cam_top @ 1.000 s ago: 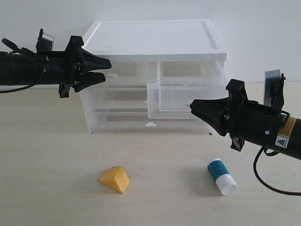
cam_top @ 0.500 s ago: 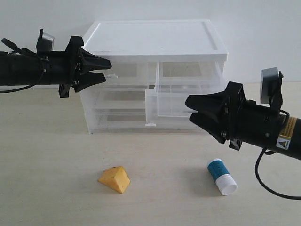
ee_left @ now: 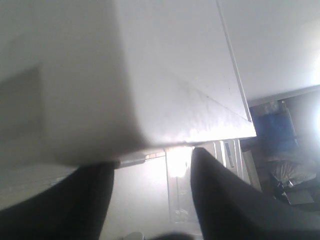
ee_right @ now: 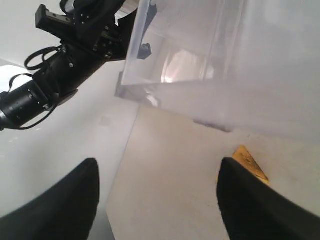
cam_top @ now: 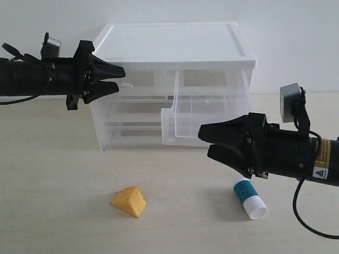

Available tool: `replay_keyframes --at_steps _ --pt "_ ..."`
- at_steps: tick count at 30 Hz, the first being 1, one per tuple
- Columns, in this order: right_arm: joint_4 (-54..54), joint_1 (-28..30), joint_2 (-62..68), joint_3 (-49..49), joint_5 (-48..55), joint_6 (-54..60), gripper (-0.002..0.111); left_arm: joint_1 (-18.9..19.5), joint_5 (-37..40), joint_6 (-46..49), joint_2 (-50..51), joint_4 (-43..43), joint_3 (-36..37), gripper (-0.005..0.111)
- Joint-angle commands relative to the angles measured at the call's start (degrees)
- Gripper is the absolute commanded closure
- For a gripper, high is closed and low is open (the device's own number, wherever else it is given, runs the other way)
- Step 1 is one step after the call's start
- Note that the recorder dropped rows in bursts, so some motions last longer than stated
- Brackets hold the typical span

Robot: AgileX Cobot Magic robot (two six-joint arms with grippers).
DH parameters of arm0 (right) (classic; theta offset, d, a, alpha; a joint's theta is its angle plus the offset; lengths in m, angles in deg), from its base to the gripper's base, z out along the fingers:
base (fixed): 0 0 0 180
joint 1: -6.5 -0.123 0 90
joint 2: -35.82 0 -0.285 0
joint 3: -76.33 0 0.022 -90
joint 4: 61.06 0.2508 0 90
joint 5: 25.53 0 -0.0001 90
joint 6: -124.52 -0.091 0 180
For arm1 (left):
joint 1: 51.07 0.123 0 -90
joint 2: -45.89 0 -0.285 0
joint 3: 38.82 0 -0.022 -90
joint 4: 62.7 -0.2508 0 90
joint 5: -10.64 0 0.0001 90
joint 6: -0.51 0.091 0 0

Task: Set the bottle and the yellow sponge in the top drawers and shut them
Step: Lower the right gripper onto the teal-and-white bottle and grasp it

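The white-topped cabinet (cam_top: 175, 45) stands at the back. Its right top drawer (cam_top: 206, 114) is pulled far out; the left top drawer (cam_top: 143, 82) is in. My left gripper (cam_top: 121, 77) is open, its tips either side of that drawer's white tab handle (cam_top: 125, 83); in the left wrist view the left gripper (ee_left: 152, 160) sits under the cabinet's lid, by the tab handle (ee_left: 134, 160). My right gripper (cam_top: 205, 141) hangs open and empty just in front of the open drawer. The bottle (cam_top: 249, 197) lies on the table below it. The yellow sponge (cam_top: 129, 201) lies front left.
Two full-width clear drawers (cam_top: 132, 124) sit shut below the top pair. In the right wrist view the open right gripper (ee_right: 159, 162) is over bare table, with the pulled-out drawer (ee_right: 200, 75), the sponge (ee_right: 248, 162) and the left arm (ee_right: 60, 65) ahead.
The right gripper has moved left and lower, and the right top drawer has slid further out of the cabinet. The left arm, bottle and sponge have not moved.
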Motion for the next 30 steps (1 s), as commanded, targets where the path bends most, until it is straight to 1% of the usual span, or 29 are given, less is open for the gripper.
replay_keyframes --at_steps 1,7,12,15,19,24,30 --pt "-2.8 0.1 -0.6 0.1 3.7 -0.2 0.049 0.2 -3.0 1.0 0.5 3.3 -0.9 0.061" --pt "-6.1 0.1 -0.7 0.1 4.7 0.8 0.049 0.2 -3.0 1.0 0.5 3.3 -0.9 0.061" --pt "-10.6 0.1 -0.7 0.1 13.7 1.7 0.049 0.2 -3.0 1.1 0.5 3.3 -0.9 0.061" --pt "-13.7 0.1 -0.7 0.1 16.3 3.0 0.049 0.2 -3.0 1.1 0.5 3.3 -0.9 0.061" --pt "-14.6 0.1 -1.4 0.1 18.2 4.9 0.049 0.2 -3.0 1.1 0.5 3.3 -0.9 0.061" --pt "-16.6 0.1 -6.9 -0.1 25.7 6.6 0.049 0.2 -3.0 1.1 0.5 3.3 -0.9 0.061" --pt "-21.1 0.1 -14.0 -0.1 36.8 3.5 0.049 0.2 -3.0 1.1 0.5 3.3 -0.9 0.061"
